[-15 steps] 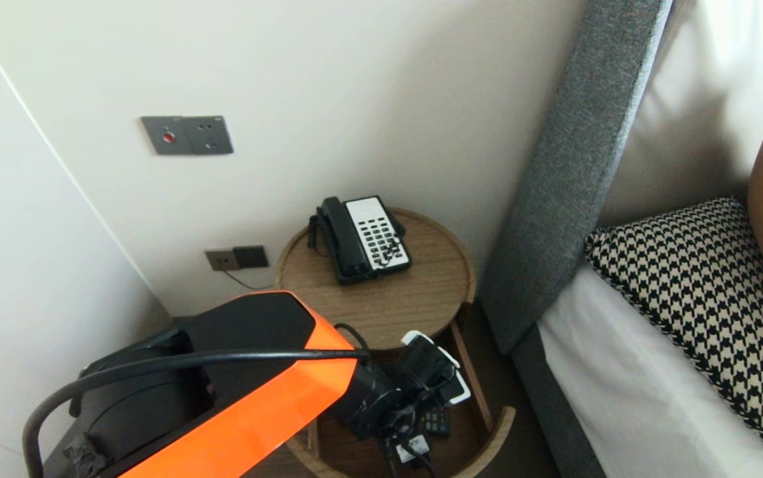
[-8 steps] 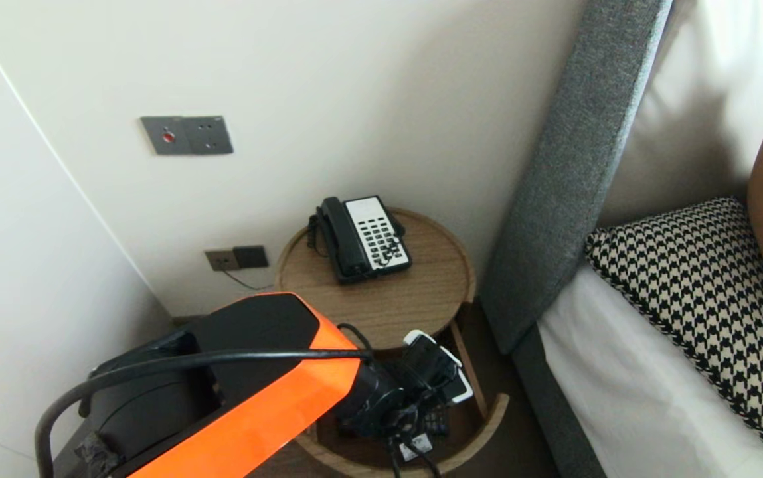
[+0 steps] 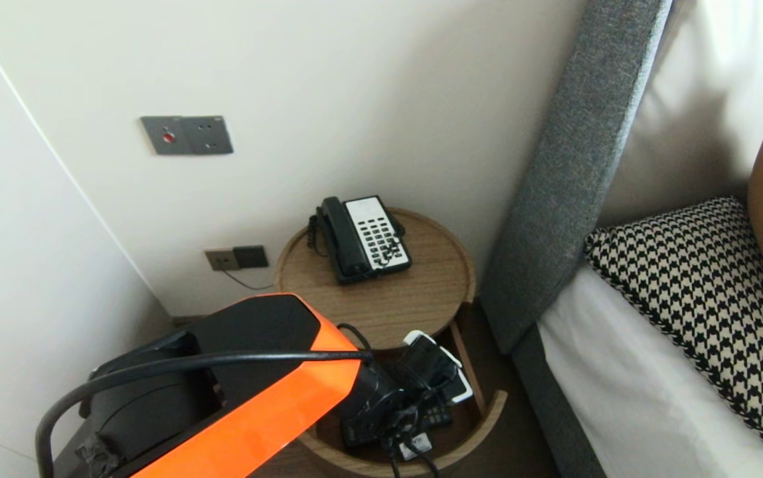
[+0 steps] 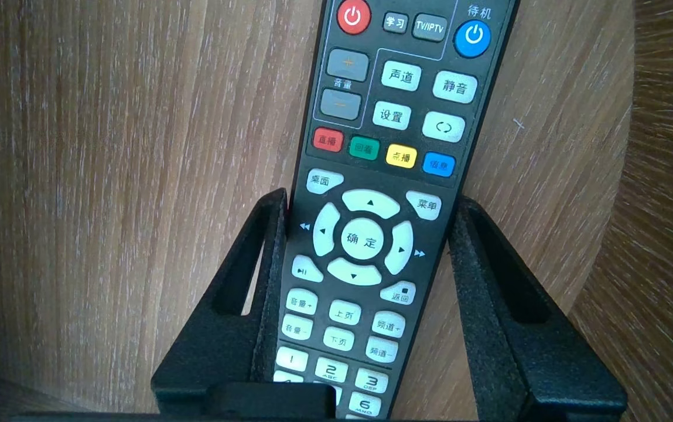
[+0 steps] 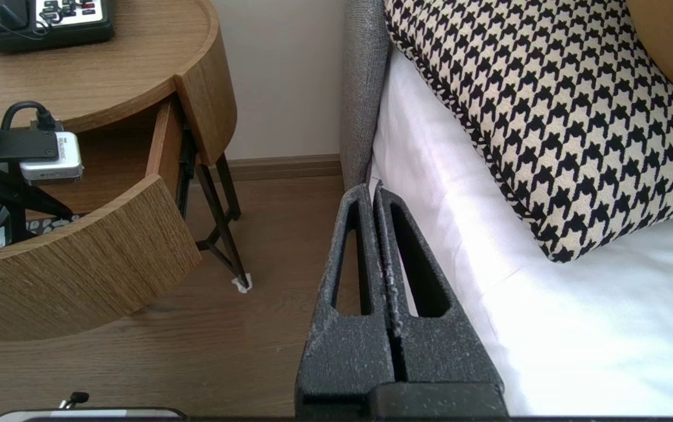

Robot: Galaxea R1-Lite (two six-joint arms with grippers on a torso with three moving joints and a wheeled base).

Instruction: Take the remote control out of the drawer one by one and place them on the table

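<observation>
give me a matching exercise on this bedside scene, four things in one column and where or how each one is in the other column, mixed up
Things:
1. remote control
2. telephone
3. houndstooth pillow
4. right gripper

Places or states:
a. on the bed
b. shut, by the bed's edge
c. on top of the round table
d. in the open drawer, between the left gripper's fingers

Pairs: 1-d, 2-c, 3-a, 4-b
</observation>
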